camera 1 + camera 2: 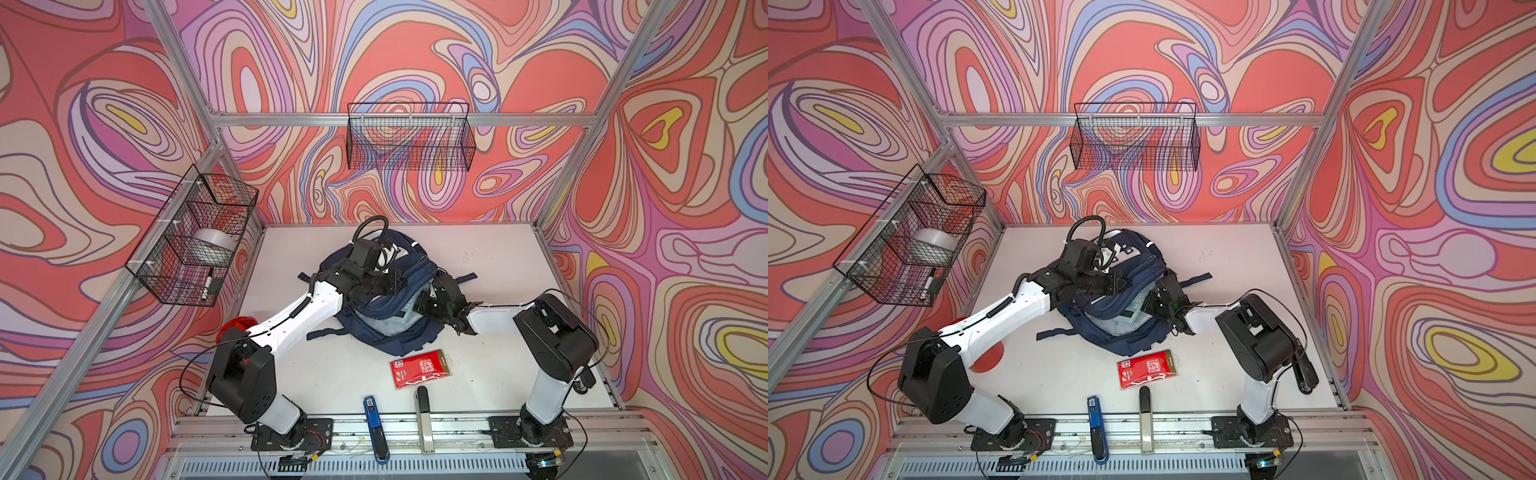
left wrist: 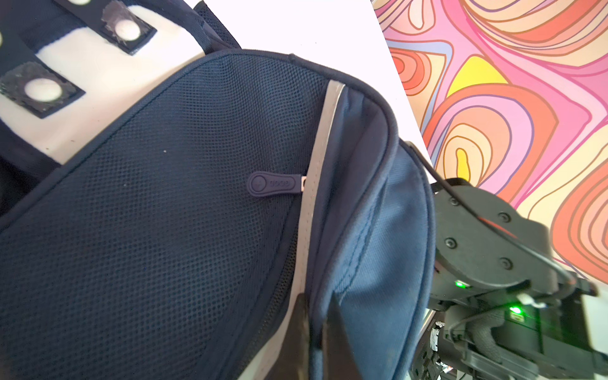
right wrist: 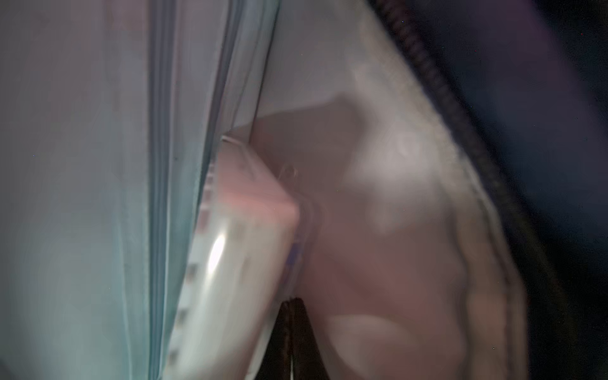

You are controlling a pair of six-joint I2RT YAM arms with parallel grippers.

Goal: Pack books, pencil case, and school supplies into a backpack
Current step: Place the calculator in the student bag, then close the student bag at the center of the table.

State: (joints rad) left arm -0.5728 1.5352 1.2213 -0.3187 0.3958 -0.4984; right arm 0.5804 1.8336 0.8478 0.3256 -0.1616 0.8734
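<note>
Navy mesh and canvas fill the left wrist view: the backpack (image 2: pixel 164 230) lies on the white table (image 1: pixel 498 257). The left gripper (image 2: pixel 317 332) is clamped on a raised seam of the bag's front, its fingers (image 2: pixel 297 332) pressed to either side of the piping. Just ahead of those tips run a grey stripe (image 2: pixel 311 214) and a rubber zip pull (image 2: pixel 271 185). In both top views that grip holds the bag's upper flap off the grey lining (image 1: pixel 374 328), so the mouth gapes toward the right gripper (image 3: pixel 291 335)

The right gripper is buried inside that mouth, jaws squeezed together with no gap. Against its tips sits a glossy pale pack (image 3: pixel 237 263) with a dab of blue, probably the clear pen pack. The blur hides whether the pack's thin edge is nipped between the jaws. Past the pack hangs pale blue fabric (image 3: pixel 98 197); on the gripper's other flank the lining curves up to a dark zip (image 3: pixel 427 65). In a top view the calculator (image 1: pixel 1133 311) shows in the opening, just beside this gripper's wrist and partly under the flap

Behind the right gripper, back toward its arm's base and clear of the bag, the red packet (image 1: pixel 417 368) lies flat on the table. Further back, at the table's front edge, lies the blue stapler (image 1: pixel 374 424)
</note>
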